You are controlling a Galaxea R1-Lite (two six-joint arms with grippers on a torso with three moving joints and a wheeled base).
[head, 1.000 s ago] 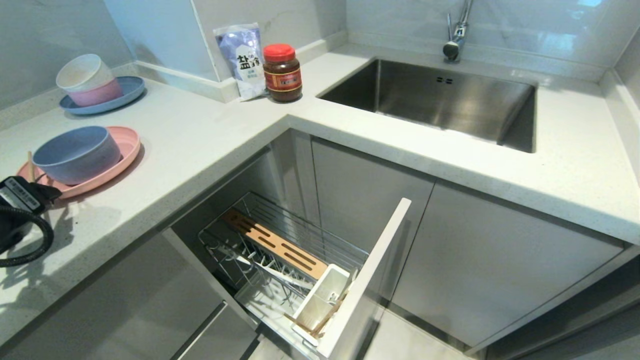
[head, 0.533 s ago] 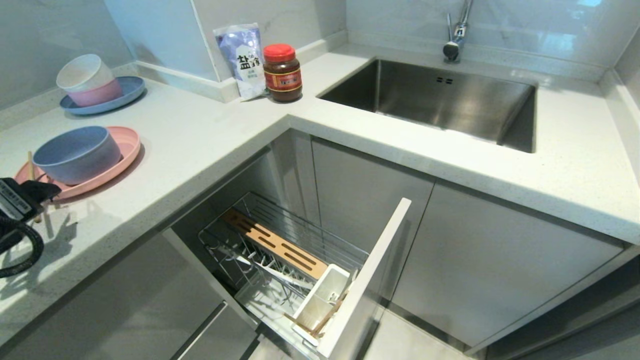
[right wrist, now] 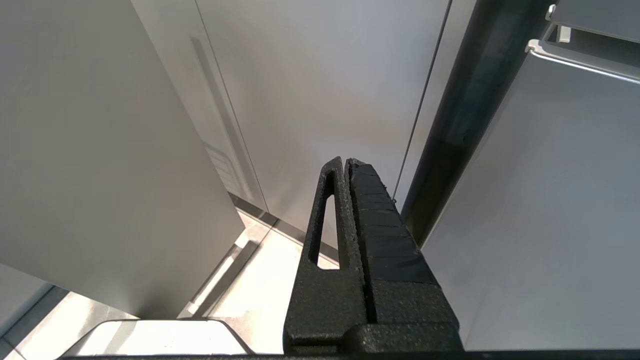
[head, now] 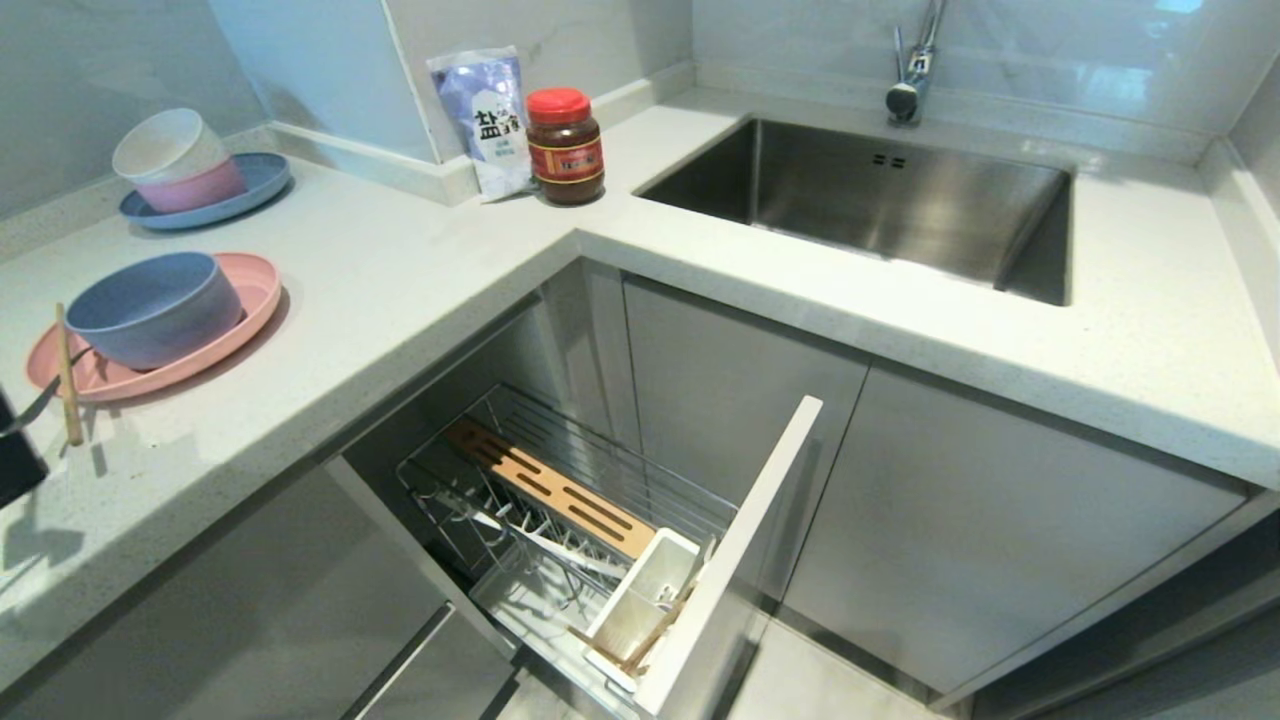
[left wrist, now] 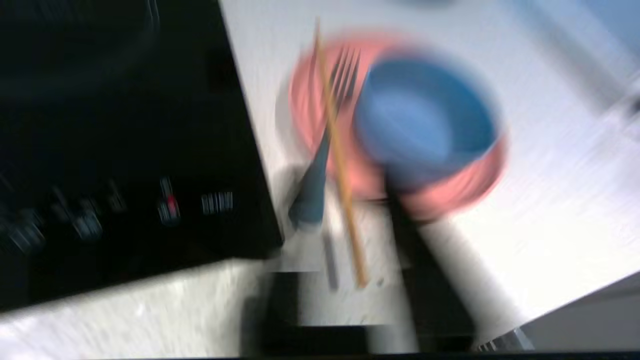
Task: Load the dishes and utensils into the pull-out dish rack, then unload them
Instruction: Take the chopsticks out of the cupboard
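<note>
The blue-grey bowl (head: 150, 305) (left wrist: 425, 115) sits on the pink plate (head: 255, 295) (left wrist: 307, 105) at the counter's left. A wooden chopstick (head: 68, 375) (left wrist: 342, 170) and a silver fork (left wrist: 345, 75) lean on the plate's near rim, ends on the counter. My left gripper (head: 12, 460) is out of the head view, apart from them, still closing and empty. The pull-out dish rack (head: 600, 470) stands open below; another chopstick (head: 655, 630) leans in its white cutlery box (head: 640, 590). My right gripper (right wrist: 346, 162) hangs shut by the cabinet fronts.
White and pink bowls are stacked on a blue plate (head: 255, 185) at the back left. A salt bag (head: 485, 120) and red-lidded jar (head: 565, 145) stand in the corner, with the sink (head: 900, 200) to the right. A black cooktop (left wrist: 125, 125) lies beside the plate.
My left gripper has drawn back to the left, out of the head view. The chopstick it was at now rests with the fork against the plate's rim.
</note>
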